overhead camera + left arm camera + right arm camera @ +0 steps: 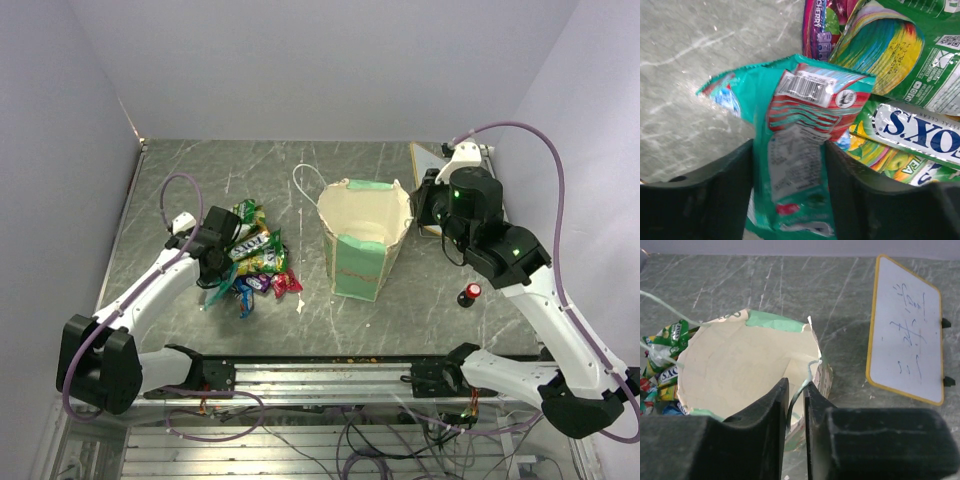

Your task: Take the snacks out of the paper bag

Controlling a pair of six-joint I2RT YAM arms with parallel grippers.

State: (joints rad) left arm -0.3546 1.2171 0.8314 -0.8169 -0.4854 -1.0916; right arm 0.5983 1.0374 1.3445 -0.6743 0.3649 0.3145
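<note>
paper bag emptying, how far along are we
Nearly done. A pile of snacks lies on the table left of the paper bag, and the bag's cream inside shows no packets in the top or right wrist views. In hand: the left gripper is opening around a teal packet over the pile; the right gripper pinches the bag's rim. Left: drop that packet, though the bag's bottom is partly hidden.

Plain pale lavender walls (pixel 300 70) close in the back and both sides of a grey-green stone-look worktop (pixel 190 180) veined with white streaks; soft even light glares faintly off it, and a metal rail (pixel 320 378) runs along its near edge
</note>
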